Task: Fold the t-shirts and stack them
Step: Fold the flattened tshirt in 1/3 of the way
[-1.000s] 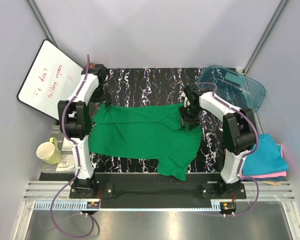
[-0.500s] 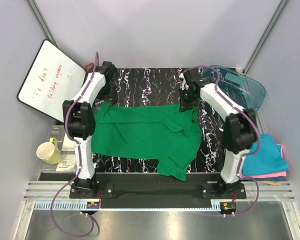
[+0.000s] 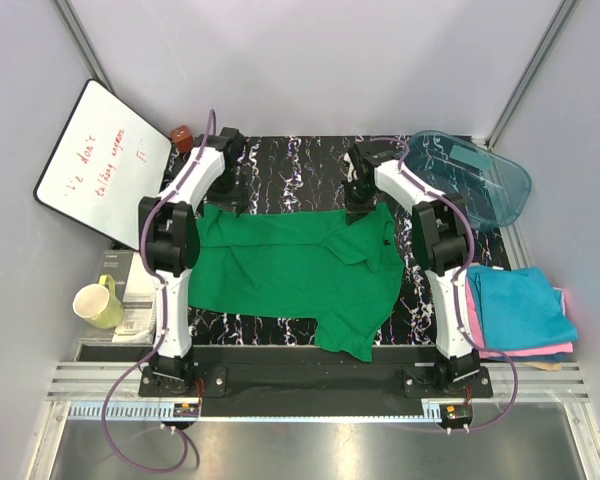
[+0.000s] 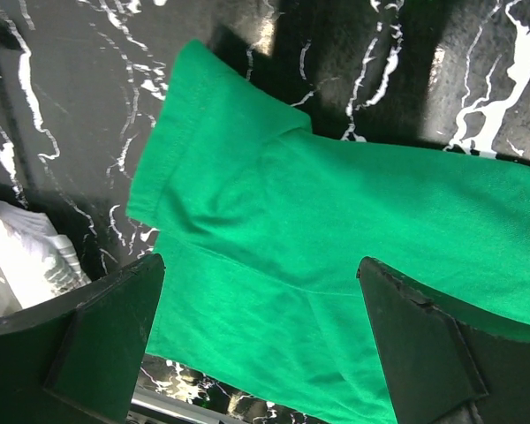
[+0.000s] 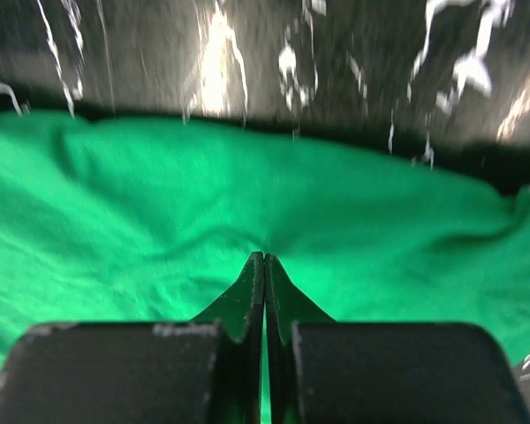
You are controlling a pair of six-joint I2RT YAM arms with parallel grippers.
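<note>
A bright green t-shirt [image 3: 280,265] lies spread on the black marbled table [image 3: 310,160], one sleeve hanging toward the near edge. My right gripper [image 3: 358,212] is at the shirt's far right edge, shut on a pinch of green cloth [image 5: 159,203] that puckers at its tips [image 5: 264,258]. My left gripper [image 3: 238,200] hovers wide open over the far left sleeve [image 4: 212,132], its fingers [image 4: 115,336] on either side of the cloth with nothing held [image 4: 261,274]. Folded teal-blue [image 3: 520,305] and pink [image 3: 525,351] t-shirts are stacked at the right.
A clear teal plastic tub [image 3: 470,175] lies at the far right corner. A whiteboard [image 3: 100,155] leans at the left, with a yellow-green mug [image 3: 100,303] below it. A metal rail [image 3: 310,385] runs along the near edge.
The right gripper has shut on the shirt's far edge and shifted left toward the back. The left arm has swung right, over the left sleeve, still open.
</note>
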